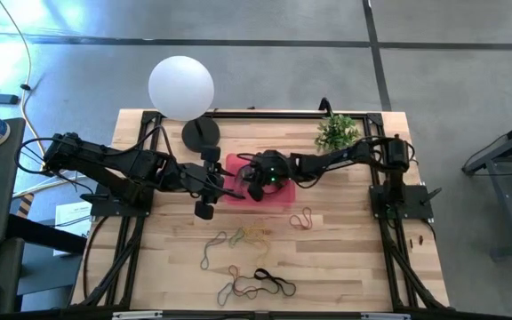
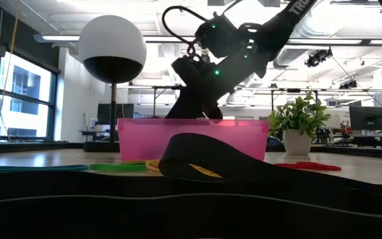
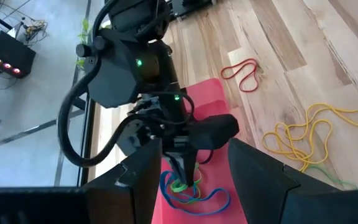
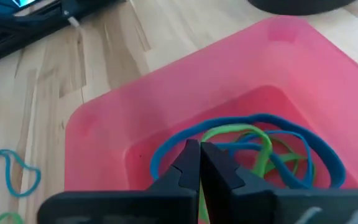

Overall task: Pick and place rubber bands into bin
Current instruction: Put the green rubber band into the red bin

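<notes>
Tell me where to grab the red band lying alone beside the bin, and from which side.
Take the red rubber band from straight above, probably pinching one strand at the narrow waist where its figure-eight strands cross. It lies flat on the table, clear of the bin and other bands, so nothing blocks a vertical approach.

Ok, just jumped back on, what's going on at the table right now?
The right gripper is down inside the pink bin, shut, with its tips at a green rubber band lying among blue bands. The left gripper waits open beside the bin. More bands are still out on the table: a red one, a yellow tangle and a black one.
</notes>
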Tool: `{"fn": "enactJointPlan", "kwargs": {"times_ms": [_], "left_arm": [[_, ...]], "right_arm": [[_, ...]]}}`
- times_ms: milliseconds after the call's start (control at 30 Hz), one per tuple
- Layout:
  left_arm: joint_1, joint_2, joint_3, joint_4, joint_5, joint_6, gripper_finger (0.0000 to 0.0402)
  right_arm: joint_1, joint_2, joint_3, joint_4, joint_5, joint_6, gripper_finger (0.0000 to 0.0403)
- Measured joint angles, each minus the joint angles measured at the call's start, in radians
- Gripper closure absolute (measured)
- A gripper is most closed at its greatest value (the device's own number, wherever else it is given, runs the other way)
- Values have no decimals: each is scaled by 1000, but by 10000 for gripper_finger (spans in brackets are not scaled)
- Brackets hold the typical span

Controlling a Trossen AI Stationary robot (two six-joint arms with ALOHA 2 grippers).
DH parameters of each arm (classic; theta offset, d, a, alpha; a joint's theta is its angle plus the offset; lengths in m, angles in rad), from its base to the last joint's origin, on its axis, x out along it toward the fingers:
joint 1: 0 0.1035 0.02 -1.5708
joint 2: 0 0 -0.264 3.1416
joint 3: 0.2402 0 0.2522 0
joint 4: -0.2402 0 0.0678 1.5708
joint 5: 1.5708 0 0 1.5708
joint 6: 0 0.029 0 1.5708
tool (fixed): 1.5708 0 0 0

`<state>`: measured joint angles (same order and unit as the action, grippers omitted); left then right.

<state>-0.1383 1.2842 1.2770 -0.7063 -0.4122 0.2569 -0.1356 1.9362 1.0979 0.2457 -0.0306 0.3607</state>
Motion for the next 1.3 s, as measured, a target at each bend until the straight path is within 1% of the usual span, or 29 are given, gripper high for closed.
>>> {"fn": "enactJointPlan", "kwargs": {"times_ms": [200,300,367,600,733,833,967,1033,1133,1300], "left_arm": [[0,0,0,0,0,3,229],[0,0,0,1,0,6,229],[0,0,0,2,0,10,229],[0,0,0,2,0,26,229],[0,0,0,1,4,26,229],[0,0,0,-11,61,26,229],[0,0,0,-101,200,10,229],[-5,0,0,-173,234,-20,229],[-34,0,0,-265,218,-63,229],[-100,0,0,-312,188,-115,229]], "right_arm": [[-5,0,0,-8,21,21,400],[-12,0,0,-30,21,38,385],[-16,0,-1,-34,4,42,366],[-17,0,-1,-34,-8,66,274],[-13,0,-1,-33,-54,62,234],[0,-19,-1,-66,-89,53,216],[40,-96,-1,-150,-92,-33,208],[63,-141,-1,-190,-91,-87,210],[98,-217,-1,-267,-60,-151,218],[151,-336,-1,-411,-2,-187,235]]}}
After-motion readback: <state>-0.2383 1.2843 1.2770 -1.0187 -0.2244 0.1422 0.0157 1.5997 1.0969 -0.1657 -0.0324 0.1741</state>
